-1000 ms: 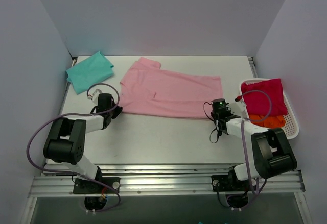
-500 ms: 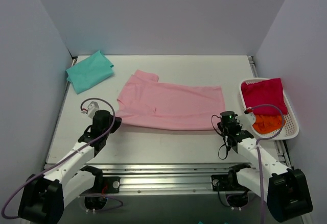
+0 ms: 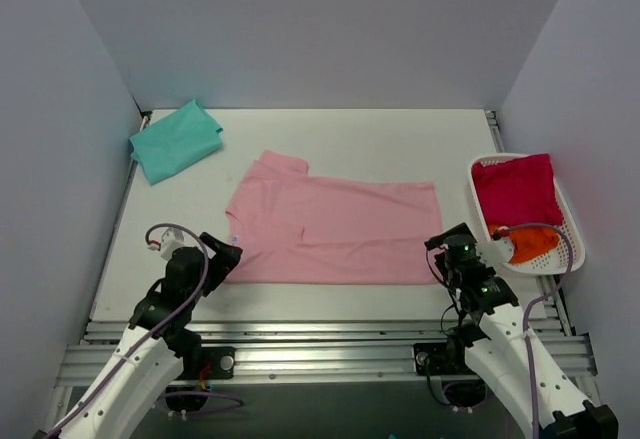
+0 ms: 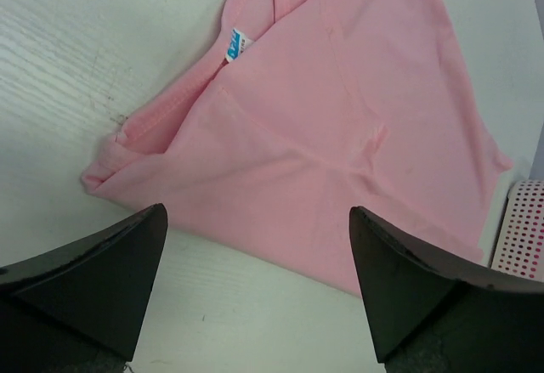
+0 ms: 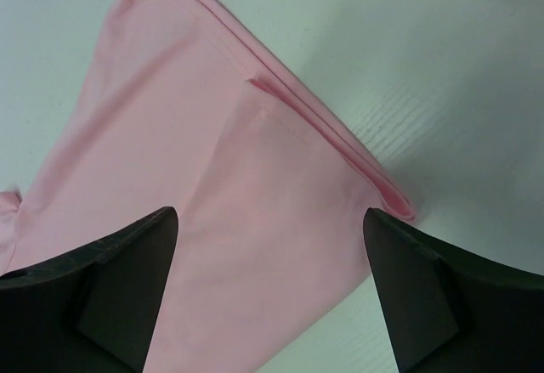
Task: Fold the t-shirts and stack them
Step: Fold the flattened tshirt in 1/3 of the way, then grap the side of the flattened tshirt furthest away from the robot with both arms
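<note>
The pink t-shirt [image 3: 330,229] is soft matt cloth with stitched hems; the white table [image 3: 350,134] looks matt, finely grained.

The pink t-shirt [image 3: 340,234] and teal t-shirt [image 3: 176,140] are both plain.

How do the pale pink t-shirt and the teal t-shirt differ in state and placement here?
The pale pink cloth t-shirt lies spread out in the middle; the teal cloth t-shirt sits compactly folded at the far left corner. The pink one covers far more surface than the teal one. Both are plain, single-colour, resting on the white table.
</note>
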